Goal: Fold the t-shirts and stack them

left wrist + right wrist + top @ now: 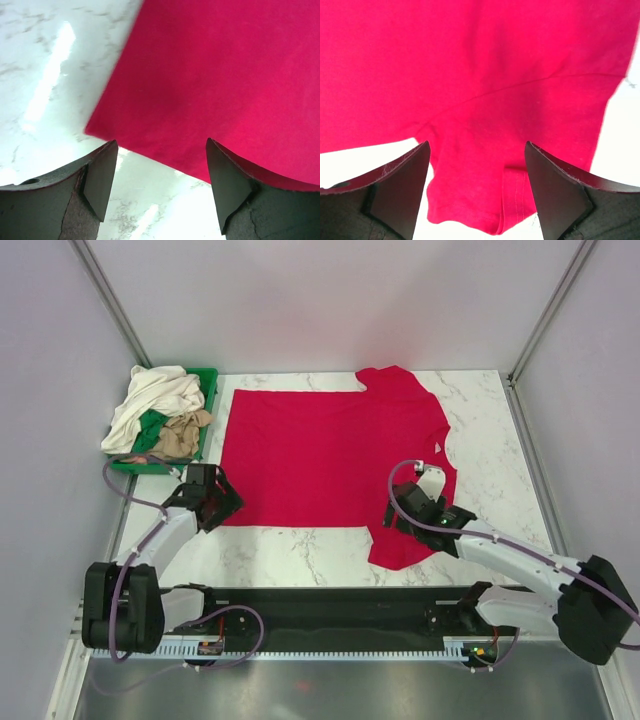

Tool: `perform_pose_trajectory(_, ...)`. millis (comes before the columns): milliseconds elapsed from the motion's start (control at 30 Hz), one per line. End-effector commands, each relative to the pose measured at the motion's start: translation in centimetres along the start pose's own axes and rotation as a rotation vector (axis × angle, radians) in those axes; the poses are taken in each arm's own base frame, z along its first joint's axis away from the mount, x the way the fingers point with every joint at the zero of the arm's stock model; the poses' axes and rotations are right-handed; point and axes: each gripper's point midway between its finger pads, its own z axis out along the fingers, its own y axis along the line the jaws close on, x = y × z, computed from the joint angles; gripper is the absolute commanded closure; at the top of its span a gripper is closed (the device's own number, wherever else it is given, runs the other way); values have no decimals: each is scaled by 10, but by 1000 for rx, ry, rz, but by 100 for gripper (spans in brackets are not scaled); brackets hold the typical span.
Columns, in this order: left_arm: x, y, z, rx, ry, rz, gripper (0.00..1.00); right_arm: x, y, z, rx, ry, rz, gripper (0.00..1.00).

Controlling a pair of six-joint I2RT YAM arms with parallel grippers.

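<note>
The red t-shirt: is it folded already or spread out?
Spread out. The red t-shirt lies flat on the table, with its hem straight, both sleeves sticking out and the end of the near sleeve partly doubled over.

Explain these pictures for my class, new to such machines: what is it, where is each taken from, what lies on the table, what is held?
Two robot arms are bolted at a table's near edge. One view looks down from above; the other two come from a camera on each wrist. A red t-shirt lies spread out; a cream shirt and a tan shirt are heaped in a green tray. The left gripper is at its corner, the right gripper over a sleeve; both open, holding nothing.
</note>
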Motion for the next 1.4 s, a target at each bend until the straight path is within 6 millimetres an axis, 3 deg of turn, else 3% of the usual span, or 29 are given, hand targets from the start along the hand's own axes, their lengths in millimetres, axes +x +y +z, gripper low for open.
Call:
perform_pose_trajectory(0, -15, 18, 0, -48, -96, -135, 23, -21, -11, -15, 47, -90, 64, 15)
perform_pose_trajectory(100, -13, 40, 4, -94, -94, -198, 23, -19, -18, -17, 76, -88, 75, 13)
perform_pose_trajectory(200, -15, 42, 5, -73, -91, -212, 24, -14, -26, -14, 112, -83, 89, 11)
perform_pose_trajectory(300, -15, 39, 9, -55, -84, -185, 37, -7, -32, -8, 140, -70, 107, 11)
perform_pose_trajectory(367, -16, 31, 11, -19, -75, -172, 53, -4, -32, -5, 139, -63, 119, 14)
perform_pose_trajectory(467, -15, 29, 12, -1, -72, -160, 72, 13, -28, 2, 116, -7, 134, 26)
perform_pose_trajectory(667, -14, 28, 12, 13, -76, -159, 90, 42, -31, 11, 108, 70, 141, 44)
perform_pose_trajectory(733, -14, 26, 13, 22, -72, -157, 96, 51, -32, 12, 100, 88, 137, 46)
perform_pose_trajectory(967, -12, 24, 15, 33, -64, -153, 98, 63, -32, 10, 94, 109, 94, 49)
perform_pose_trajectory(1067, -12, 23, 15, 36, -65, -147, 98, 64, -32, 9, 98, 111, 83, 63)
perform_pose_trajectory(1200, -12, 21, 15, 38, -69, -136, 98, 67, -30, 7, 92, 122, 72, 91)
perform_pose_trajectory(1333, -12, 20, 16, 33, -67, -135, 98, 70, -29, 4, 96, 135, 58, 94)
perform_pose_trajectory(1367, -12, 20, 16, 34, -67, -132, 98, 70, -29, 3, 94, 136, 55, 99)
